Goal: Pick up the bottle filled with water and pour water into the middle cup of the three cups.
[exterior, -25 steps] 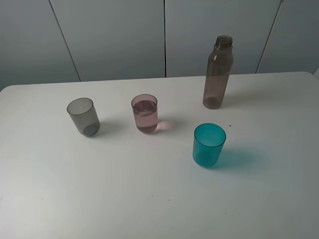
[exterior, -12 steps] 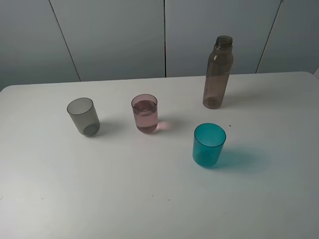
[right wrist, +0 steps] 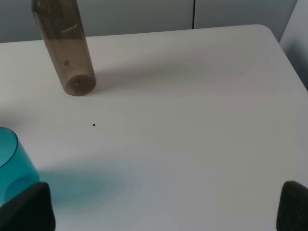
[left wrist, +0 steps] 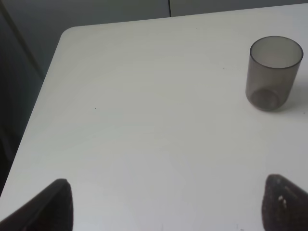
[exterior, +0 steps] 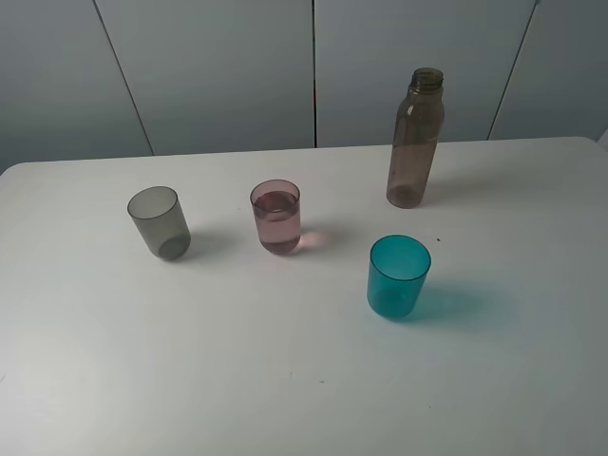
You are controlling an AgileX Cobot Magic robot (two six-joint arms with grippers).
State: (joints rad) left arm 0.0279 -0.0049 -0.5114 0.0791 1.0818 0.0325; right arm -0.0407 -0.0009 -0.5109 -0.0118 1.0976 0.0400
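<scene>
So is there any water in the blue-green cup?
No, the blue-green cup looks empty in the high view, while only the pink cup holds water.

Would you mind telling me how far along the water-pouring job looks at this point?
Done: the middle cup already holds water nearly to its rim, and the bottle stands upright on the table, looking emptied. In hand: nothing; the left gripper and right gripper are open, clear of everything. Left: apparently nothing; the grey cup and teal cup stay empty.
</scene>
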